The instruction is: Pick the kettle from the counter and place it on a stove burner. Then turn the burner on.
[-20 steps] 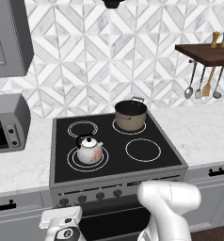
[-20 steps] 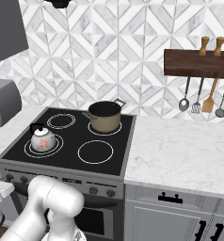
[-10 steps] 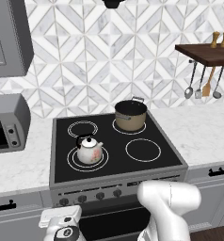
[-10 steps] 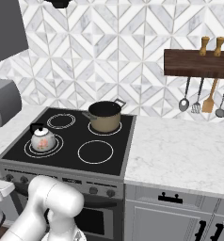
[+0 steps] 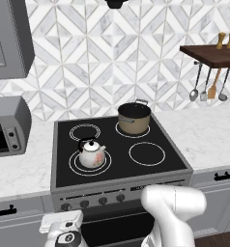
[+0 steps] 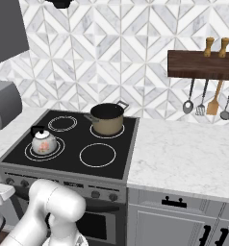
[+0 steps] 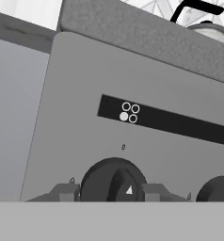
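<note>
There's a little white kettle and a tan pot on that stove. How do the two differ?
The small round white floral kettle has a black arched handle, a lid knob and a spout; the larger tan pot is open-topped with a black rim. The kettle sits front left, the pot back right. Both stand upright on burner rings of the black glass cooktop.

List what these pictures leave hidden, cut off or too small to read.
- Hand view: the kettle shows just its handle and lid; the stove's front edge hides its body.
- Hand view: the second knob is cut by the right edge.
- Base views: knob markings are too small to read.
</note>
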